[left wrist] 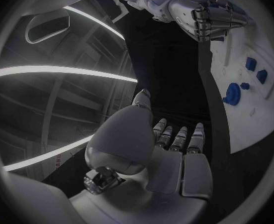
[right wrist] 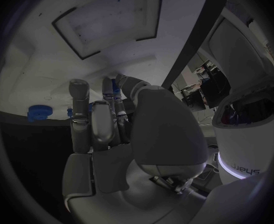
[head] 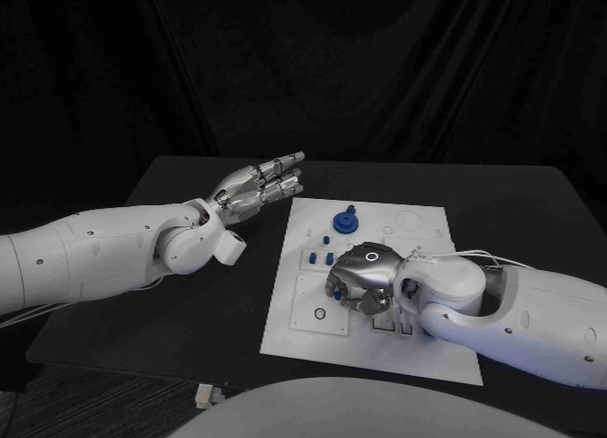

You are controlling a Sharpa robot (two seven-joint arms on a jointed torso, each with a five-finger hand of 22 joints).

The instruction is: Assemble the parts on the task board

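Note:
The white task board (head: 382, 351) lies in the middle of the black table. A round blue part (head: 344, 220) stands near its far edge, with small blue parts (head: 326, 240) just in front of it. My right hand (head: 360, 274) hangs over the board's middle with its fingers curled down, and a small blue part (head: 332, 294) shows at their tips. In the right wrist view that blue part (right wrist: 115, 87) sits between the fingers of the right hand (right wrist: 106, 124). My left hand (head: 261, 187) hovers left of the board's far corner, fingers stretched out and holding nothing.
Bare black table (head: 184, 310) lies left of the board under my left arm. A small white object (head: 208, 394) sits at the table's front edge. In the left wrist view the round blue part (left wrist: 232, 93) and three small parts (left wrist: 251, 63) stand on the board (left wrist: 261, 124).

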